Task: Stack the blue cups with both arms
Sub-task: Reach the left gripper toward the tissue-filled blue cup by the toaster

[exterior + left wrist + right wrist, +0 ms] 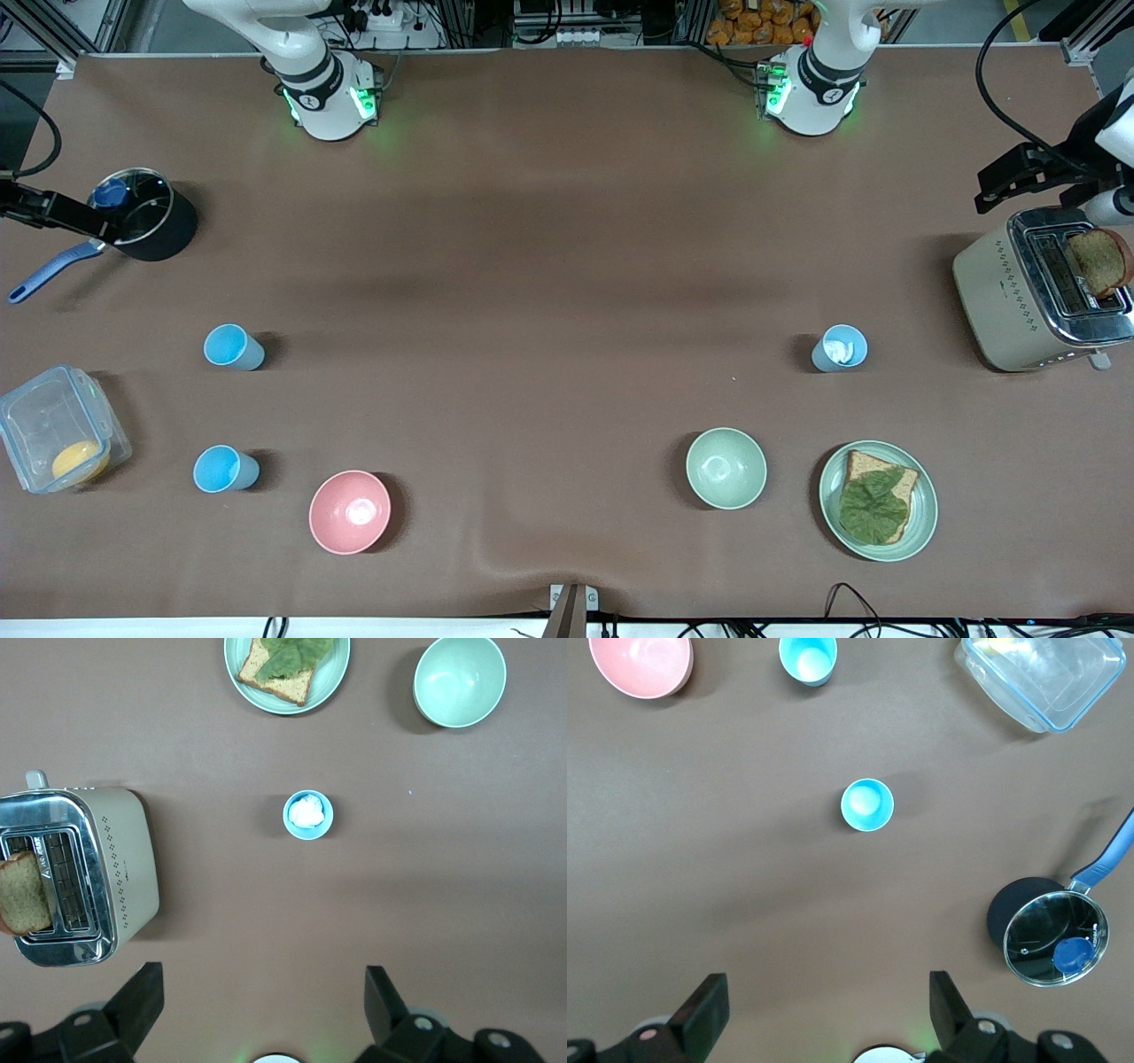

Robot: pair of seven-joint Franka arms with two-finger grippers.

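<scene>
A grey-blue cup [839, 347] with a white bit inside stands upright toward the left arm's end of the table; it also shows in the left wrist view [308, 815]. Two sky-blue cups stand upright toward the right arm's end, one [233, 346] farther from the front camera and one [225, 468] nearer; both show in the right wrist view [867, 804] [808, 657]. My left gripper [263, 979] is open and empty, high over bare table near its base. My right gripper [826, 983] is open and empty, likewise high near its base. Both grippers show in the front view.
A pink bowl [350, 511] and a clear lidded box [58, 440] lie near the sky-blue cups, with a black pot [146, 214] farther back. A pale green bowl [726, 468], a plate of bread [921, 523] and a toaster [1001, 297] lie near the grey-blue cup.
</scene>
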